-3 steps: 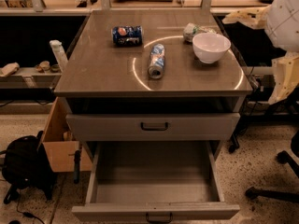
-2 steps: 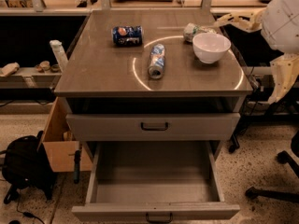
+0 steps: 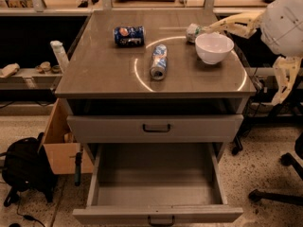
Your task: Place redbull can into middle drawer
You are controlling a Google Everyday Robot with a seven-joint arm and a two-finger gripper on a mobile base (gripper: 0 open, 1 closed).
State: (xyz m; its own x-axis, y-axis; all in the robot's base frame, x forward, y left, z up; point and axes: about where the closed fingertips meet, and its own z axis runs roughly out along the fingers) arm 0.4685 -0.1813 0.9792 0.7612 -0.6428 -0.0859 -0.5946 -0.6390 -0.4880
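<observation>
middle drawer (image 3: 156, 188): pulled out, tray without can | gripper (image 3: 208, 29): over back right corner of tabletop (image 3: 104, 74), beside white bowl (image 3: 214, 47), open | redbull can (image 3: 158, 61): lying on side at tabletop centre | progress: drawer ready, 2 steps left, grasp and place
</observation>
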